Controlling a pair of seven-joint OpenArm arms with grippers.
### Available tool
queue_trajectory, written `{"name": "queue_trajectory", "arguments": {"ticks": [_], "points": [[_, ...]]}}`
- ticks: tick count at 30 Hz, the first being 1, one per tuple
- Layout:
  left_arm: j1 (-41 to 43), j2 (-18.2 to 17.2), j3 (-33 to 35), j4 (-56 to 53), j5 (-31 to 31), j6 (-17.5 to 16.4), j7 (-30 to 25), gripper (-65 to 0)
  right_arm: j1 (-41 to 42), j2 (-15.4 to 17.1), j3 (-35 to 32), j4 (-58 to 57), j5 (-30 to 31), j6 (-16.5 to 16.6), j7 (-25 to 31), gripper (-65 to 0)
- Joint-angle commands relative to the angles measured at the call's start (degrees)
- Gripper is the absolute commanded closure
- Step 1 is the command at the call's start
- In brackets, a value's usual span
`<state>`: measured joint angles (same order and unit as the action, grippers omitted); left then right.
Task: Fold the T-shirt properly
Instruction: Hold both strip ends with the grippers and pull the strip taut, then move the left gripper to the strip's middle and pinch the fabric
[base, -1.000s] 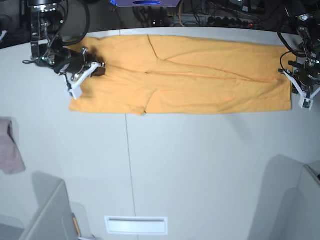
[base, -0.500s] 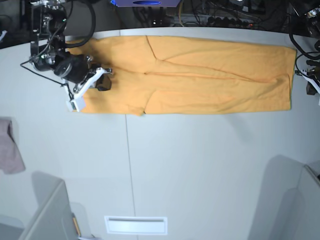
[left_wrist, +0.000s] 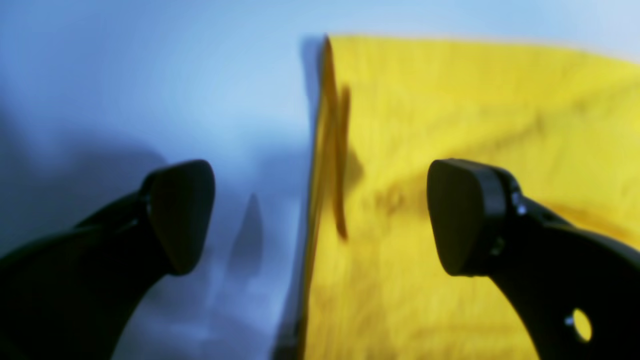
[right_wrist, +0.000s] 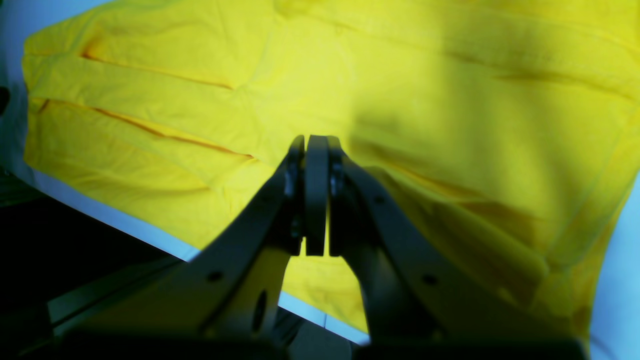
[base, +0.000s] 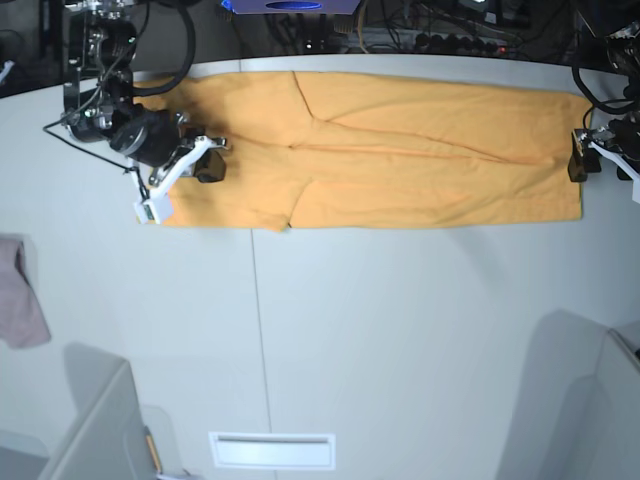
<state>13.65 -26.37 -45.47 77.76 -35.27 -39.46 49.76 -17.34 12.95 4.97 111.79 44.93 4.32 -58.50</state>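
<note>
The orange-yellow T-shirt (base: 400, 150) lies as a long flat strip across the far side of the white table (base: 400, 330). In the left wrist view my left gripper (left_wrist: 320, 215) is open, one black finger over the table and the other over the T-shirt (left_wrist: 475, 100), with the cloth's edge running between them. In the base view that left gripper (base: 578, 160) sits at the shirt's right end. My right gripper (right_wrist: 316, 145) is shut with nothing seen between its fingers, above the T-shirt (right_wrist: 425, 100). In the base view this right gripper (base: 207, 163) hovers over the shirt's left part.
A small pinkish cloth (base: 20, 295) hangs at the table's left edge. A white slotted plate (base: 272, 450) lies near the front edge. Grey panels rise at the front left (base: 90, 430) and front right (base: 580, 400). Cables and equipment line the back.
My left gripper has opened and come back in to the shirt's right edge. The right gripper rose a little and shifted over the shirt, then held still.
</note>
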Motion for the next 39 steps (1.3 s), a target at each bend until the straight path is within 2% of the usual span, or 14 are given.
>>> {"name": "queue_trajectory", "arguments": {"ticks": [1,5,15,16,23,26,29,32,35,39], "points": [[-0.3,-1.5,0.9,-0.1,-1.0,-0.4,-1.6,-65.0,0.5,0.3,0.2,0.9,0.9,0.2,0.8,0.0],[-0.2,-1.5,5.3,-2.5,-1.3,-0.4,-3.7,-65.0,0.5,0.4,0.2,0.8,0.9,0.2,0.7,0.0],[0.1,-1.4,5.6,-9.7,-1.3,-0.4,-4.6,-65.0,0.6,0.6,0.3,-0.4,0.9,0.2,1.0,0.0],[0.1,-1.4,5.6,-9.9,-1.3,-0.4,-4.6,-62.0,0.6,0.5,0.3,-0.4,0.9,0.2,1.0,0.0],[0.1,-1.4,5.5,-10.4,-1.2,-0.4,-4.6,-22.2,0.4,0.3,0.6,-0.4,0.9,0.2,1.0,0.0],[0.1,-1.4,5.1,-10.4,-1.3,-0.4,-4.7,0.0,0.3,0.2,0.6,-0.4,1.0,0.2,1.0,0.0],[-0.2,-1.5,4.7,-10.3,-1.3,-0.4,-4.7,0.0,0.2,0.1,0.6,-0.4,1.0,0.2,1.0,0.0],[-0.4,-1.6,1.1,-9.1,-1.3,-0.4,-4.7,0.0,-0.6,-0.5,0.7,-0.1,1.3,0.2,1.1,0.0],[-0.2,-1.6,-2.3,-6.2,-1.1,-0.4,-4.6,0.0,-0.6,-0.8,0.8,-0.4,4.6,0.2,1.1,0.0],[0.6,-1.4,-2.3,-0.9,-0.8,-0.3,-4.3,0.0,0.2,-1.0,0.8,-0.4,9.4,0.2,1.2,0.0]]}}
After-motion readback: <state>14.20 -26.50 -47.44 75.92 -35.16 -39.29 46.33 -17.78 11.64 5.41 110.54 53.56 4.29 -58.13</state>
